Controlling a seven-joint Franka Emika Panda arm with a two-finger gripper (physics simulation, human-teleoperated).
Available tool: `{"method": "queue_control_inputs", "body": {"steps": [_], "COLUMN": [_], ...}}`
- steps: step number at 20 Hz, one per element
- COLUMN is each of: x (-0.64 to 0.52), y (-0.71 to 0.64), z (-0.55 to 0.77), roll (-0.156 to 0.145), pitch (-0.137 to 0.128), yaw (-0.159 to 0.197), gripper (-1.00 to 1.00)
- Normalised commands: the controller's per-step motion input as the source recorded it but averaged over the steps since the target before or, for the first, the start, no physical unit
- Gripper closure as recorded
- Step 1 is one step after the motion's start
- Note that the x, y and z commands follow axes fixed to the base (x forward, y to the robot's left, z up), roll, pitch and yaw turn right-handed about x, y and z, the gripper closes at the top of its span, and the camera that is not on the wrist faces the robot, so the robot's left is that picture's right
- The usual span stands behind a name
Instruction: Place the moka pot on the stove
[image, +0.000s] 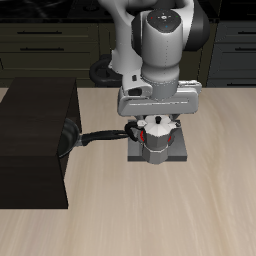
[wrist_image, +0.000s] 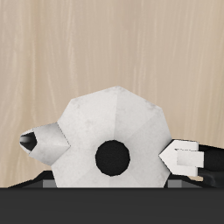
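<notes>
The small silver-grey faceted metal moka pot (image: 155, 148) sits directly under the robot's two-finger end effector (image: 153, 130), over the flat square grey metal stove (image: 176, 155), whose edges show around the pot's base; the red coil is mostly hidden by the pot and the arm. In the wrist view the moka pot (wrist_image: 112, 138) fills the frame from above, with its black lid knob in the middle, its spout to one side and its handle attachment to the other, pale wooden counter (wrist_image: 105, 52) beyond it. The end effector is still holding the pot. Judging from the exterior view, the pot appears to be still held up, not yet at its resting place on the stove. What likely remains is carrying the pot further back over the stove, lowering it, letting go and lifting clear. A large dark box-shaped cabinet (image: 35, 145) stands beside the stove.
</notes>
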Motion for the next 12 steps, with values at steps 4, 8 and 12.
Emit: {"method": "queue_control_inputs", "body": {"steps": [4, 8, 12], "x": [-0.19, -0.39, -0.31], "y": [-0.06, -0.02, -0.07], "z": [0.02, -0.01, 0.01], "roll": [0.006, 0.033, -0.013], "pitch": [0.001, 0.004, -0.019], "yaw": [0.004, 0.003, -0.004], "gripper": [1.0, 1.0, 1.0]}}
